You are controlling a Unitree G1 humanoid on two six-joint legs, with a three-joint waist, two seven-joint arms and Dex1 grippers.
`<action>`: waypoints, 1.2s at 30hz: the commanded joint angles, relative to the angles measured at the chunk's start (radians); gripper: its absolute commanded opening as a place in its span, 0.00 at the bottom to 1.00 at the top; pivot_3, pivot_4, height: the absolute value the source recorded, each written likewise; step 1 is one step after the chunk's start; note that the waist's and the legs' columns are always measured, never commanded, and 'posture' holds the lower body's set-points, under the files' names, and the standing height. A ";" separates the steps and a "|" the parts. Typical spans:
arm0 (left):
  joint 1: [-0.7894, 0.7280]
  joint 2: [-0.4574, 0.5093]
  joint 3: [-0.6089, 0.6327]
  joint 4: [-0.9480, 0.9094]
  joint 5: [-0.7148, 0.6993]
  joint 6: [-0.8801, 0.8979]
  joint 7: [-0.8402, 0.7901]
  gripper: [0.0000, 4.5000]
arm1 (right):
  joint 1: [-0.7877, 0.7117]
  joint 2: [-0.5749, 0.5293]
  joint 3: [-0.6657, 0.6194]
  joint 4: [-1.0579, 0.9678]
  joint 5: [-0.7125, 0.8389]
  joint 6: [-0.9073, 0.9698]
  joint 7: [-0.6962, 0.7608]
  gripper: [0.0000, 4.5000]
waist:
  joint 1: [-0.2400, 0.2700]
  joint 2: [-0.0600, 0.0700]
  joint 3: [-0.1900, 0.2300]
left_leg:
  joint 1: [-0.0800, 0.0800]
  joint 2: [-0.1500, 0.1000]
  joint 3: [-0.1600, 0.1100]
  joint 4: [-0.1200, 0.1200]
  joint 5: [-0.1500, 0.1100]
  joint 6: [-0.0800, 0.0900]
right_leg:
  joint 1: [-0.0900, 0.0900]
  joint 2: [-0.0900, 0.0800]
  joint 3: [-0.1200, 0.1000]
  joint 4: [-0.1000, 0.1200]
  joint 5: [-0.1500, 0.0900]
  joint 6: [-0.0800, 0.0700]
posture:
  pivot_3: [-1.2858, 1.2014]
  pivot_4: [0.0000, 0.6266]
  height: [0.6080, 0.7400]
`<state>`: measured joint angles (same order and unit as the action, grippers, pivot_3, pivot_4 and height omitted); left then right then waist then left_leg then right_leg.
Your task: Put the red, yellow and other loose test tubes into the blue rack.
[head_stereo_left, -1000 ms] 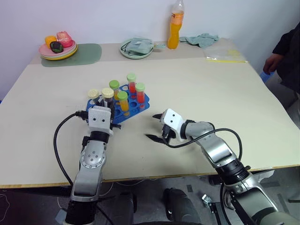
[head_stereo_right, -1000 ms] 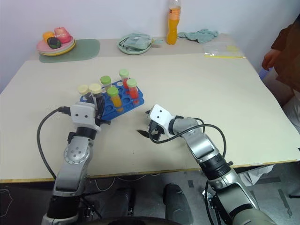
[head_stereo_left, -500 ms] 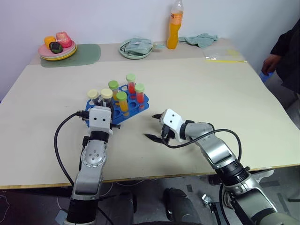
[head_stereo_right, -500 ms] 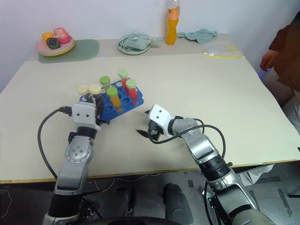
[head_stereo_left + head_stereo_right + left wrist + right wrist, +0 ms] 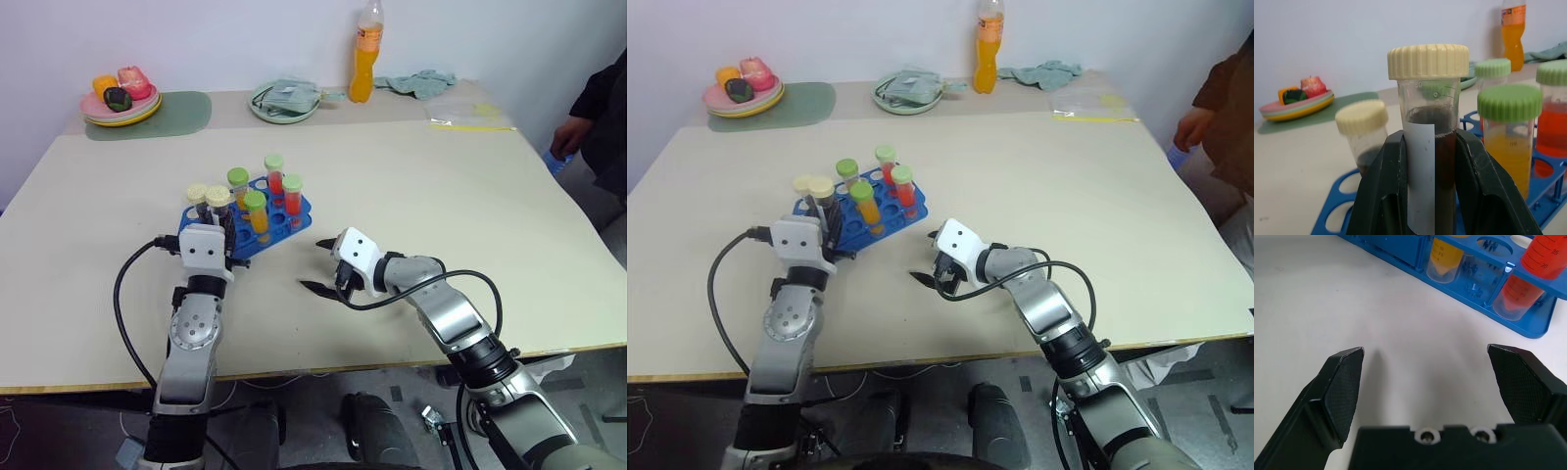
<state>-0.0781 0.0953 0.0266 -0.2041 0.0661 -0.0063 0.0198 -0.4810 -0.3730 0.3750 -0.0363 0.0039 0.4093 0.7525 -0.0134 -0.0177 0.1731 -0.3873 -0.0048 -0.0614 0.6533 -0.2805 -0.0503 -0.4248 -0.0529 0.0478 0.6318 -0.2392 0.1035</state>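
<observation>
The blue rack [image 5: 277,231] stands left of centre on the table, holding several upright tubes. Green-capped ones hold orange liquid [image 5: 257,213] and red liquid [image 5: 293,194]. A cream-capped dark tube [image 5: 196,197] stands at the rack's left end. My left gripper [image 5: 222,223] is shut on another dark tube with a cream cap [image 5: 1427,122], upright at the rack's near-left end. Its fingers [image 5: 1476,186] hide its lower end, so I cannot tell if it sits in a hole. My right gripper [image 5: 318,264] rests open and holding nothing, low over the table just right of the rack [image 5: 1542,323].
Along the back edge are a plate of fruit [image 5: 120,98] on a green mat [image 5: 181,110], a dish with a cloth [image 5: 284,100], an orange bottle [image 5: 364,54], a rag [image 5: 421,83] and a plastic bag [image 5: 470,113]. A person [image 5: 593,108] is at the table's right side.
</observation>
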 commanded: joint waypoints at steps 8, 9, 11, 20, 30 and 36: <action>-0.009 -0.011 0.030 0.075 -0.057 -0.140 -0.005 0.57 | 0.004 -0.009 -0.036 -0.072 0.014 0.015 -0.004 1.00 | 0.001 0.000 0.000 | 0.000 0.000 0.000 0.000 0.000 0.000 | 0.000 0.000 0.000 0.000 0.000 0.000 | 0.52 0.24 1.00; 0.001 -0.009 0.029 0.057 -0.059 -0.138 -0.010 0.70 | 0.006 -0.012 -0.049 -0.073 0.022 0.015 -0.003 1.00 | 0.001 0.000 0.000 | 0.000 0.000 0.000 0.000 0.000 0.000 | 0.000 0.000 0.000 0.000 0.000 0.000 | 0.52 0.24 1.00; 0.027 -0.007 0.030 0.010 -0.084 -0.122 -0.030 0.93 | 0.009 -0.023 -0.078 -0.080 0.042 0.018 0.005 1.00 | 0.001 0.000 0.000 | 0.000 0.000 0.000 0.000 0.000 0.000 | 0.000 0.000 0.000 0.000 0.000 0.000 | 0.52 0.24 1.00; 0.236 0.151 0.141 -0.275 -0.298 0.065 -0.220 0.93 | 0.068 -0.126 -0.244 -0.067 0.138 -0.025 0.059 1.00 | -0.001 0.000 0.000 | 0.000 0.001 0.000 0.000 0.000 0.000 | 0.000 0.001 0.000 0.000 0.000 0.000 | 0.52 0.24 1.00; 0.326 0.465 0.477 -0.225 -0.546 0.288 -0.441 0.93 | 0.097 -0.234 -0.340 0.029 0.180 -0.091 0.123 1.00 | -0.004 0.000 0.000 | 0.000 0.002 0.000 0.000 0.000 0.001 | 0.000 0.003 0.001 0.000 -0.001 -0.001 | 0.52 0.24 1.00; 0.329 0.551 0.464 -0.118 -0.514 0.324 -0.528 0.93 | 0.086 -0.239 -0.354 0.108 0.170 -0.141 0.112 1.00 | -0.004 0.001 0.001 | 0.000 0.002 0.001 0.000 0.000 0.001 | 0.001 0.003 0.001 -0.001 -0.001 -0.001 | 0.52 0.24 1.00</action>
<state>0.2518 0.6308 0.4856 -0.3205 -0.4536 0.3206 -0.4874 -0.3773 -0.6014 0.0545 0.0798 0.1693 0.2919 0.8687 -0.0176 -0.0172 0.1736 -0.3868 -0.0024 -0.0606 0.6530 -0.2809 -0.0496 -0.4243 -0.0498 0.0489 0.6312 -0.2398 0.1028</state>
